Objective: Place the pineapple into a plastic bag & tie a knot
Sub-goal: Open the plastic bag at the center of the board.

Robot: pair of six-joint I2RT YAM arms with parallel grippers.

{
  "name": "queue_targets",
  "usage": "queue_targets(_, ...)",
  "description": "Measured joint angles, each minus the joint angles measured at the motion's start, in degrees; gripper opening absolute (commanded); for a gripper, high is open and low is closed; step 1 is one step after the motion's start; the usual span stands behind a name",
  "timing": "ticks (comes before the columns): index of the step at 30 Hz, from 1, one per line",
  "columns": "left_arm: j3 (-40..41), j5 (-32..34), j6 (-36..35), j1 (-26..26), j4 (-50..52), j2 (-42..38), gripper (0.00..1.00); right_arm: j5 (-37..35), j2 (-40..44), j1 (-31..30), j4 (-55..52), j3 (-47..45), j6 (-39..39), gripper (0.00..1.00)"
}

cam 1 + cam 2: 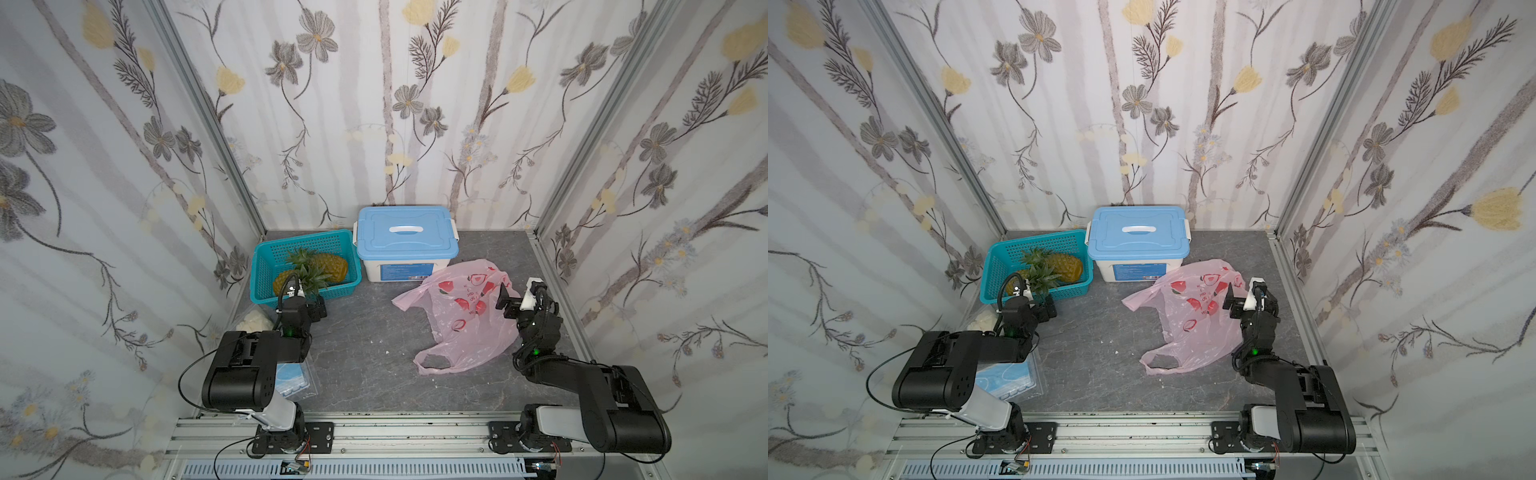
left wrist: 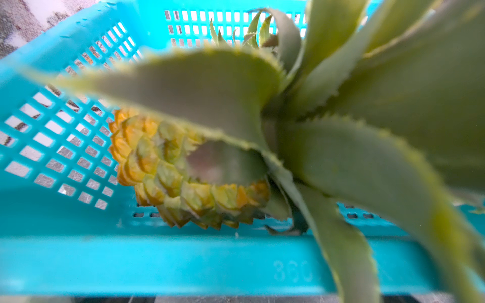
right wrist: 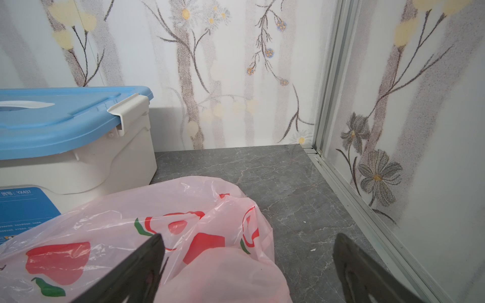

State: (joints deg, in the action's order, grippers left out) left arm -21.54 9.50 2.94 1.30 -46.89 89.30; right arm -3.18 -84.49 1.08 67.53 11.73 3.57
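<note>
Two pineapples lie in the teal basket at the back left, one further back and one nearer the front, its crown filling the left wrist view. My left gripper is open just outside the basket's front rim and holds nothing; its fingers stay out of the wrist view. The pink plastic bag lies crumpled on the table at the right. Its handle loops lie apart, with no knot in view. My right gripper hovers open over the bag's right edge.
A white box with a blue lid stands at the back, between the basket and the bag. A small clear bag of white lumps and a clear packet with blue contents lie under my left arm. Papered walls close three sides.
</note>
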Motion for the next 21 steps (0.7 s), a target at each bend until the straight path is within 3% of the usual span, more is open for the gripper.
queue_targets(5, 0.02, -0.02, 0.00, 0.00, 0.04, -0.17, 1.00, 0.68, 1.03, -0.09, 0.09, -0.81, -0.37, 1.00)
queue_targets(8, 0.20, 0.22, -0.09, 0.00, 2.47, -4.79, 1.00, 1.90, 7.08, -1.03, -4.96, 0.42, -1.31, 1.00)
queue_targets(13, 1.11, 3.39, 0.17, 0.04, 11.26, -23.06, 1.00, -3.04, 22.16, -1.75, -19.06, 4.52, 3.26, 1.00)
queue_targets(21, 3.58, 8.98, 3.48, -0.02, 31.04, -52.72, 1.00, -15.65, 43.41, 0.63, -49.92, 6.69, 23.28, 1.00)
